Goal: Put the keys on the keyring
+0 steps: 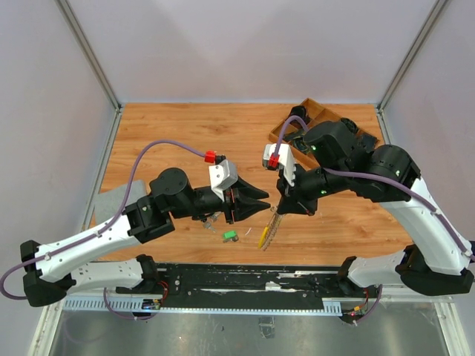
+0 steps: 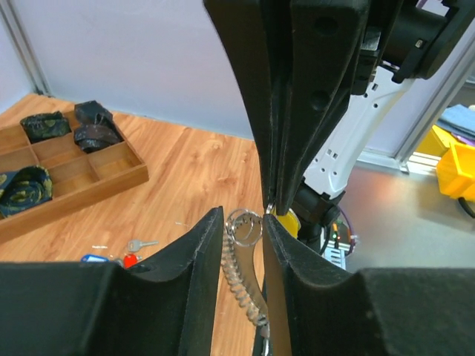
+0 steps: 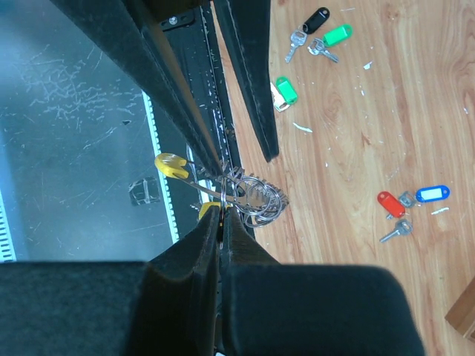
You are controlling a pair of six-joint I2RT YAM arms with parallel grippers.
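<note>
The keyring (image 1: 272,225) hangs above the table's near middle, with my right gripper (image 1: 280,211) shut on its top. Its silvery rings (image 3: 257,197) and coil fan out beside my right gripper (image 3: 223,213), and a yellow piece (image 3: 170,165) sticks out to the left. My left gripper (image 2: 243,216) reaches in from the left with its jaws partly apart, their tips close to the keyring's rings (image 2: 245,228) and coil (image 2: 241,278). Whether its pads touch the rings I cannot tell. Keys lie loose on the wood: green (image 3: 286,90), green (image 3: 336,34), black (image 3: 315,18), red (image 3: 389,204), blue (image 3: 432,193).
A wooden tray (image 1: 280,129) with dark items in its compartments stands at the back right. A green key (image 1: 230,236) lies just below the left gripper. The black rail (image 1: 245,278) runs along the near edge, and a grey pad (image 1: 111,199) lies at the left.
</note>
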